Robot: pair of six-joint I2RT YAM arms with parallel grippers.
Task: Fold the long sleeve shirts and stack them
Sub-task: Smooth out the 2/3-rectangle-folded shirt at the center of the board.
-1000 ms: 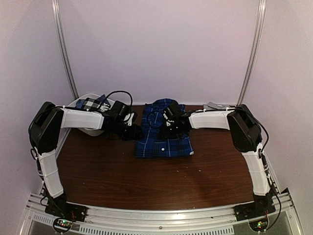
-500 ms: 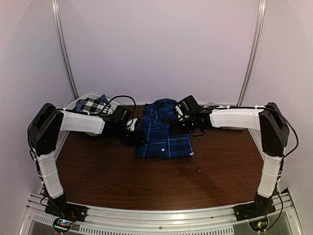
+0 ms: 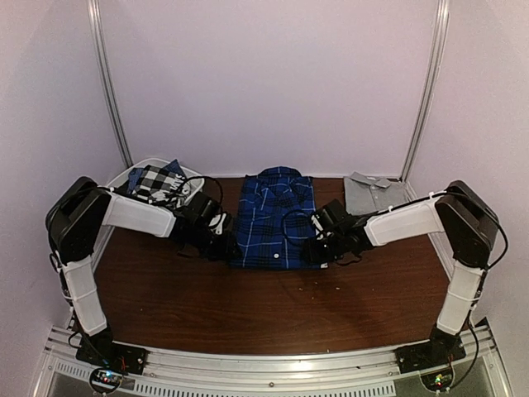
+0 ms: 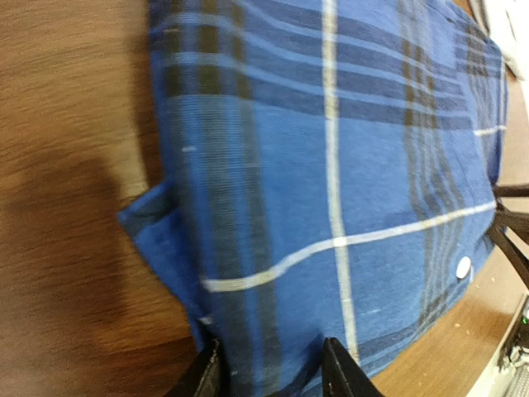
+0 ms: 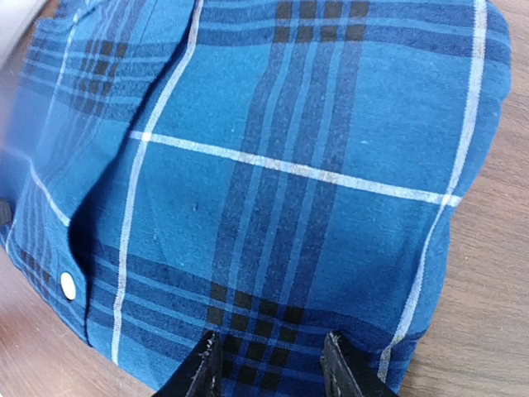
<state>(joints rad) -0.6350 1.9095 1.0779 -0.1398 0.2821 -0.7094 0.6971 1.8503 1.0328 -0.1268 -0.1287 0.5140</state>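
Soft even overhead light, pale walls [image 3: 264, 83] tinted pinkish, top view grainy and low-res, dark soft shadow on table [image 4: 66, 215] left of blue plaid shirt [image 4: 331, 165] in left wrist view, no glare, shirt's far corner blurred in right wrist view

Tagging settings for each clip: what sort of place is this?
Probably a lab booth, not a home: plain white walls close around a wooden table, with two robot arms bolted to a metal rail at its edge.
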